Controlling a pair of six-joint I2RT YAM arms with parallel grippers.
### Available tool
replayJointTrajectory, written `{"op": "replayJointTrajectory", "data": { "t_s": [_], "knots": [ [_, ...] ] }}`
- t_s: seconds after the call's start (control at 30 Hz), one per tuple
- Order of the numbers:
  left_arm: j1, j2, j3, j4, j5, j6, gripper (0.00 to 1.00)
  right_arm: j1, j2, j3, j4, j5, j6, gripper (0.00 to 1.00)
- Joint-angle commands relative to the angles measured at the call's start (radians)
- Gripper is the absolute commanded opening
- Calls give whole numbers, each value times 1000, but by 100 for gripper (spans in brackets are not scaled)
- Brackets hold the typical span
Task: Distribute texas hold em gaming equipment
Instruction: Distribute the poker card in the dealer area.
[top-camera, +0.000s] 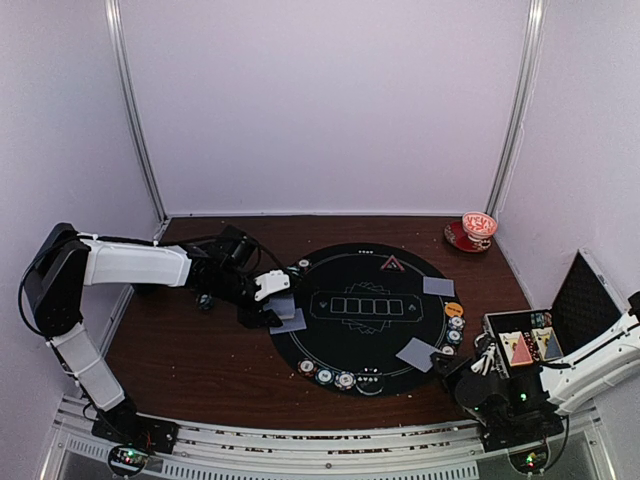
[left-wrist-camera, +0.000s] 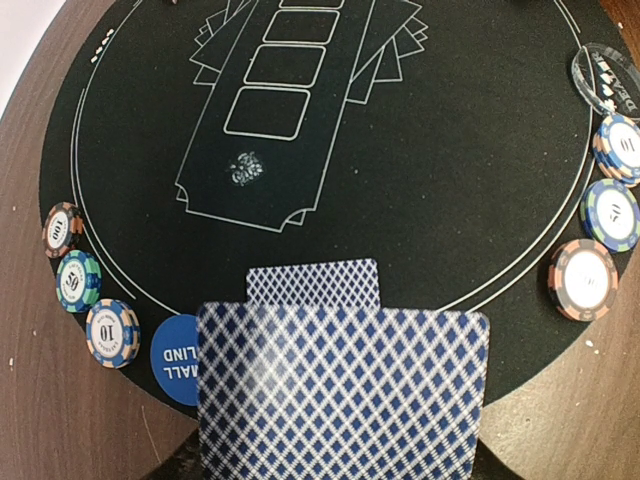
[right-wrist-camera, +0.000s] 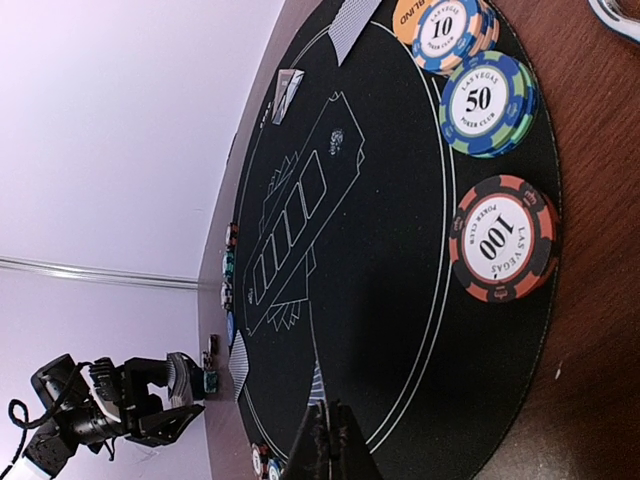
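Note:
A round black poker mat (top-camera: 365, 340) lies mid-table. My left gripper (top-camera: 272, 292) is at its left edge, shut on a blue-backed playing card (left-wrist-camera: 340, 395) that hides its fingers. A second card (left-wrist-camera: 313, 283) lies on the mat just beyond, beside a blue disc (left-wrist-camera: 178, 358). My right gripper (top-camera: 443, 360) is at the mat's right front edge, its jaws pressed together on a card (top-camera: 415, 353) that shows edge-on in the right wrist view (right-wrist-camera: 317, 385). Striped chips (right-wrist-camera: 503, 240) sit in rows at the mat's rim. An orange disc (top-camera: 453, 309) and a red triangle (top-camera: 391, 263) lie on the mat.
A red-patterned cup and saucer (top-camera: 477, 230) stand at the back right. An open metal case (top-camera: 530, 345) holding cards sits at the right edge, next to my right arm. Another card (top-camera: 438, 285) lies on the mat's right side. The booth walls close in on both sides.

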Motion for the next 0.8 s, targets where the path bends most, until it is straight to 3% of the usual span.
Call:
{"op": "replayJointTrajectory", "data": {
  "t_s": [0.0,0.77],
  "knots": [
    [4,4,4,18,8,5,62,16,2,7,-53,39,25,0],
    [4,4,4,19,7,5,62,65,287,81,143,21,64,0]
  ]
}}
